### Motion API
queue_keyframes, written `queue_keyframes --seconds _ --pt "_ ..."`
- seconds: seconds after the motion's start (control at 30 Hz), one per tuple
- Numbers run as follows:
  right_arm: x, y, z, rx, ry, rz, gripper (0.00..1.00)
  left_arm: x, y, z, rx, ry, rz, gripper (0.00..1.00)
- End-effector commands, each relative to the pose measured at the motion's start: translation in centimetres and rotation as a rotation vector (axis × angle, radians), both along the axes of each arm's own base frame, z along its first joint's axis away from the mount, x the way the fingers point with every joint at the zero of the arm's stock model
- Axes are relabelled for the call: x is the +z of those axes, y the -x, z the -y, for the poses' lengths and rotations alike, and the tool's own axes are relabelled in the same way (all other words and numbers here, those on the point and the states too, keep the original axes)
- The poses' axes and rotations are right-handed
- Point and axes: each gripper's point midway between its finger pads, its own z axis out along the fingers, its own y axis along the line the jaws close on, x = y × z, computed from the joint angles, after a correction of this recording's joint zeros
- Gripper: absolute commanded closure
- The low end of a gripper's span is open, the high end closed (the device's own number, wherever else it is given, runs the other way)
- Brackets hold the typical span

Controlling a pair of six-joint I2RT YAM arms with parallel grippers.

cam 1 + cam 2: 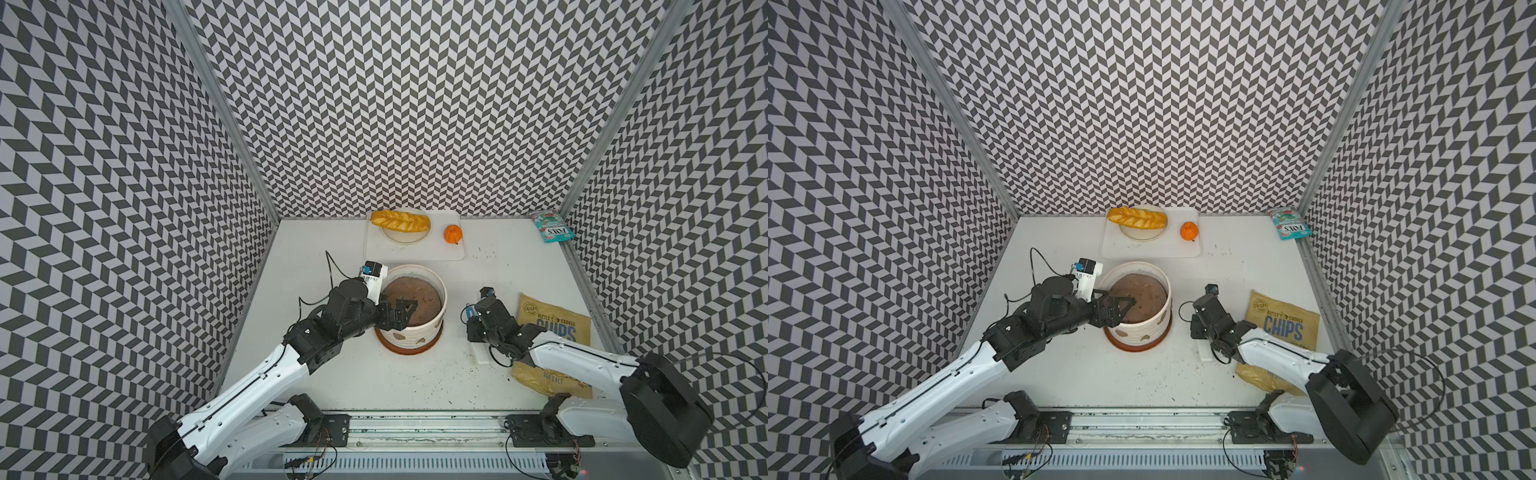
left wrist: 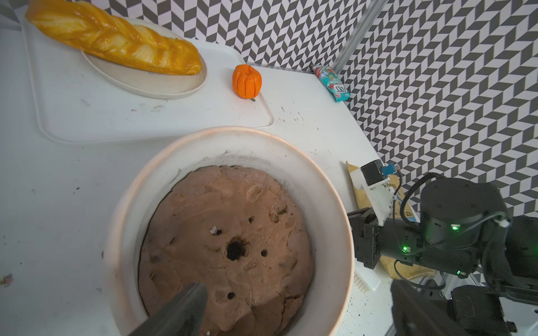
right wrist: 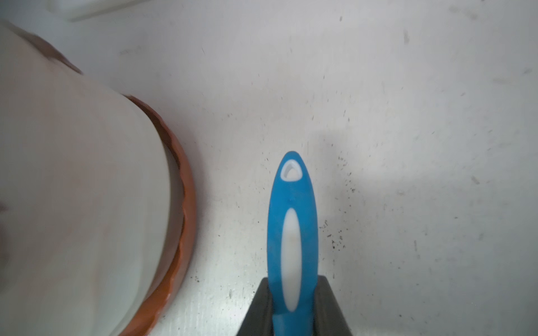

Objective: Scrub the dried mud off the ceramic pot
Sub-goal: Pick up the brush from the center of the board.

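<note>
Both arms reached inward, one gripper spread, one clamped

The white-and-black left arm (image 1: 249,382) is stretched forward and inward, and its black wrist is tipped downward. The left gripper (image 1: 405,311) is held with its jaws spread wide. The white-and-black right arm (image 1: 573,353) is angled inward with its wrist turned down. The right gripper (image 3: 292,291) is closed, its dark fingers (image 3: 262,308) pressed against both sides of a blue-and-white plastic handle (image 3: 292,203).

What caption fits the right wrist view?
The right gripper grips the blue brush handle beside the ceramic pot and its brown saucer.
</note>
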Motion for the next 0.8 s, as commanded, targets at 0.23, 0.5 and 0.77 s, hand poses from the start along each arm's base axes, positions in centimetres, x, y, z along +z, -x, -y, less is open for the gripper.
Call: queue_keyframes --seconds 0.23,0.5,0.77 --pt "22.7 -2.8 -2.0 0.028 -0.339 0.561 1.0 6.0 -0.5 3.9 -0.137 0.12 0.151 0.0" --pt "31.5 -2.4 -5.5 0.083 -0.558 0.694 1.0 11.0 0.5 9.1 -0.239 0.234 0.258 0.0" --pt "33.1 -1.9 -8.1 0.103 -0.622 0.701 1.0 9.8 0.0 12.1 -0.255 0.204 0.236 0.08"
